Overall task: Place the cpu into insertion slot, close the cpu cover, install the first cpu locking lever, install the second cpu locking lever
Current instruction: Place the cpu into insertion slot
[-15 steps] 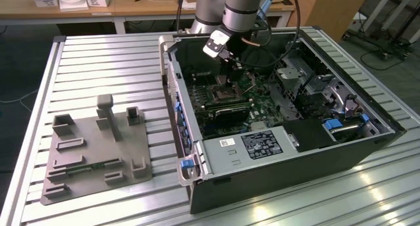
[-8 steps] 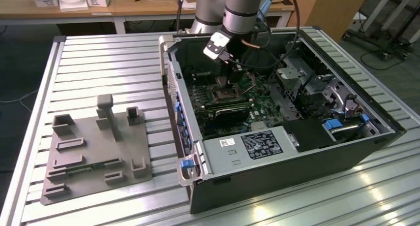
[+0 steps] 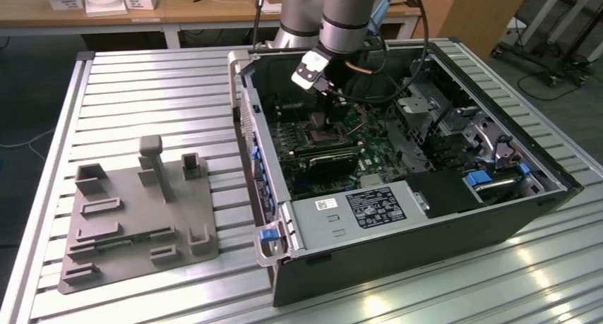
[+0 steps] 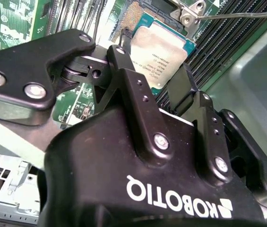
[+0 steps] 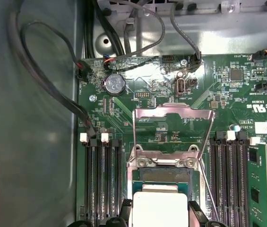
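The cpu [image 4: 158,49] is a small square chip with a pale metallic top. It sits between the black fingers [image 4: 133,90] of my gripper [image 4: 152,71], which is shut on it. In the first wrist view the cpu [image 5: 160,208] hovers just at the edge of the open insertion slot [image 5: 164,174]. The cpu cover [image 5: 173,111], a thin silvery frame, is swung open beyond the slot. A thin wire locking lever [image 5: 208,191] stands loose beside the slot. In the exterior view my gripper [image 3: 326,106] reaches down into the open computer case [image 3: 527,197] over the motherboard.
Black memory slots [image 5: 102,179] flank the socket on both sides, and a green card [image 5: 258,189] stands in one. Cables [image 5: 53,90] loop along the case wall. A labelled grey box [image 3: 363,207] fills the case front. A grey fixture plate [image 3: 132,225] lies on the slatted table.
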Action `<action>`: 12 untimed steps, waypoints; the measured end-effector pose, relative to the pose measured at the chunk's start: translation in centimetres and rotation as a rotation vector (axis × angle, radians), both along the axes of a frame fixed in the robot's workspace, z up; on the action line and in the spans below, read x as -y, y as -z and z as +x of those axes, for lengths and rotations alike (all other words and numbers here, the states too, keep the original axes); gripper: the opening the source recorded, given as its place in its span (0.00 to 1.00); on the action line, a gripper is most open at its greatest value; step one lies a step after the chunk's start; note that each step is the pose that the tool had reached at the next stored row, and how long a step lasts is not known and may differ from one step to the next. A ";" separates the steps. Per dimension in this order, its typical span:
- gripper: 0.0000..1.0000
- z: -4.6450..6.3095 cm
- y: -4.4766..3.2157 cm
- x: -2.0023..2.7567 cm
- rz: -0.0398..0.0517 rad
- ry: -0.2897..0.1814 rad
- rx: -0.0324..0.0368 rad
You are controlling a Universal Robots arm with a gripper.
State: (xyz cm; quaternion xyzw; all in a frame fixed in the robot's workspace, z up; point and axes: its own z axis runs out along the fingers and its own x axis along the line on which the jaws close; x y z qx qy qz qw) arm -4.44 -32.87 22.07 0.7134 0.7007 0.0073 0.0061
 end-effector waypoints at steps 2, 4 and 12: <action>0.54 0.0 0.04 0.00 -0.0003 0.000 -0.0002; 0.54 0.0 0.06 0.00 -0.0001 0.000 -0.0001; 0.54 0.0 0.15 0.00 -0.0001 0.000 -0.0001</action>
